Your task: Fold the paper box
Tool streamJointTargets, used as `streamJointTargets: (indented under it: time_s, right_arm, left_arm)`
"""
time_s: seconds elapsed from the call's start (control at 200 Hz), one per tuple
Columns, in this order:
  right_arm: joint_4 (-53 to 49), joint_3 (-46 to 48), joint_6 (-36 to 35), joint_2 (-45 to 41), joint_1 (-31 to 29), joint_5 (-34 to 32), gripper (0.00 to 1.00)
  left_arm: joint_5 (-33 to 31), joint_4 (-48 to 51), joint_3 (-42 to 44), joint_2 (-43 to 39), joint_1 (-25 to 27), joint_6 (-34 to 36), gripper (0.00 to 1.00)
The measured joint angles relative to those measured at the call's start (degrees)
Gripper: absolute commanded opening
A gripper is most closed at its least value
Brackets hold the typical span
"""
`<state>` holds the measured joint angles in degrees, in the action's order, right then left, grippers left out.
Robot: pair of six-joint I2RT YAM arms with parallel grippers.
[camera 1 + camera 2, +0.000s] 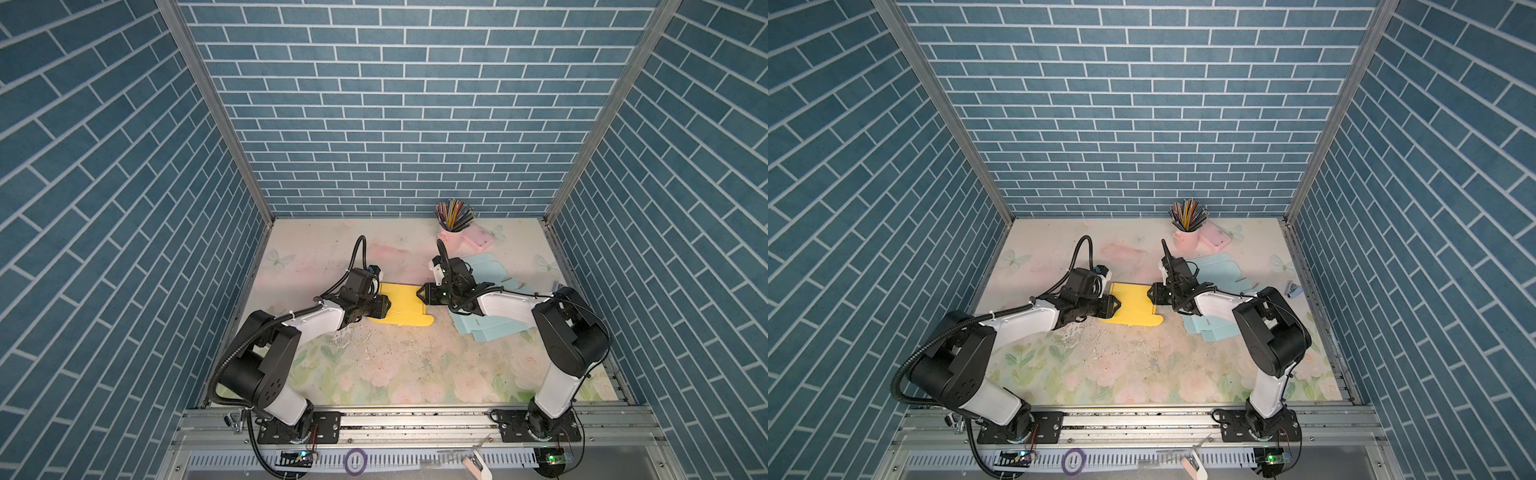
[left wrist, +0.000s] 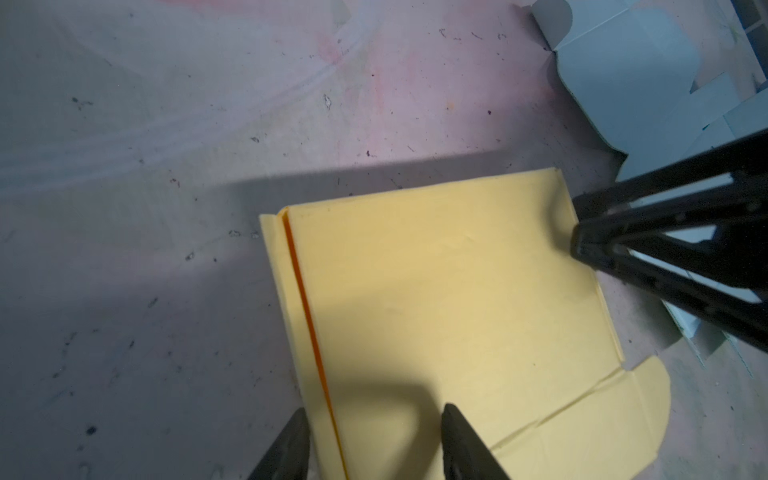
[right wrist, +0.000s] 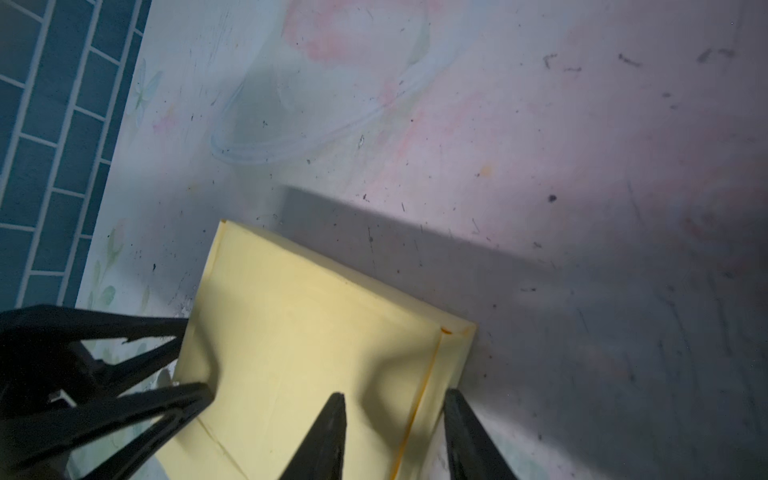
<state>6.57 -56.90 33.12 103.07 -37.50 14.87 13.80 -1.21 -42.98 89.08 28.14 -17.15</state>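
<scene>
A partly folded yellow paper box lies on the worn, flower-printed table (image 1: 395,365), a little below the middle of both top views, between the two arms. It is still open at the front and plain. A thin orange line (image 2: 309,332) runs along one narrow side flap, straight creases cross the box, and a rounded tab (image 1: 424,321) sticks out at its lower right corner in a top view.

The left pincer (image 1: 387,306) lies low at the box's left edge. The left wrist view shows its jaws parted above the paper, with the orange line between the two tips. The right pincer (image 1: 419,293) meets the box's upper right edge, also with jaws parted, and the paper dents slightly where its fingertips (image 2: 579,245) press. The right wrist view shows a similar dent under the left pincer's fingertips (image 3: 205,390). Neither pincer pinches a layer of paper.

To the right, partly under the right arm, lie pale blue flat box blanks (image 1: 484,266). Behind them, at the upper right of the table, stands a pink mug of coloured pencils (image 1: 451,237) beside a flat pink case (image 1: 481,240).
</scene>
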Motion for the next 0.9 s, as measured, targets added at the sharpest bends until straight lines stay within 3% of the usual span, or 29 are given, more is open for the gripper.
streamJointTargets:
  time_s: [0.18, 0.34, 0.56, 0.71, 0.895]
  right_arm:
    - [-1.03, -2.56, -1.01, 2.71, -0.28, -0.11, 0.41]
    - [-2.99, -2.54, -2.29, 1.68, -0.81, -1.31, 0.50]
    - [-10.97, -0.87, -5.64, -8.09, -3.82, -8.22, 0.53]
    - [-15.21, -0.85, -7.43, -13.79, -7.58, -13.29, 0.53]
    - [-18.34, 1.09, -7.98, -14.21, -10.36, -15.80, 0.51]
  left_arm:
    - [-0.46, -0.74, 2.08, -1.38, 0.46, -2.21, 0.49]
    - [-1.22, -0.81, 2.14, -1.44, 0.61, -2.84, 0.54]
    - [-4.63, 3.82, 2.45, -8.50, 0.66, -1.49, 0.68]
    - [-6.56, 6.91, 3.50, -15.17, 1.68, -1.27, 0.69]
    - [-8.52, 10.43, 6.54, -18.62, 4.94, -1.75, 0.68]
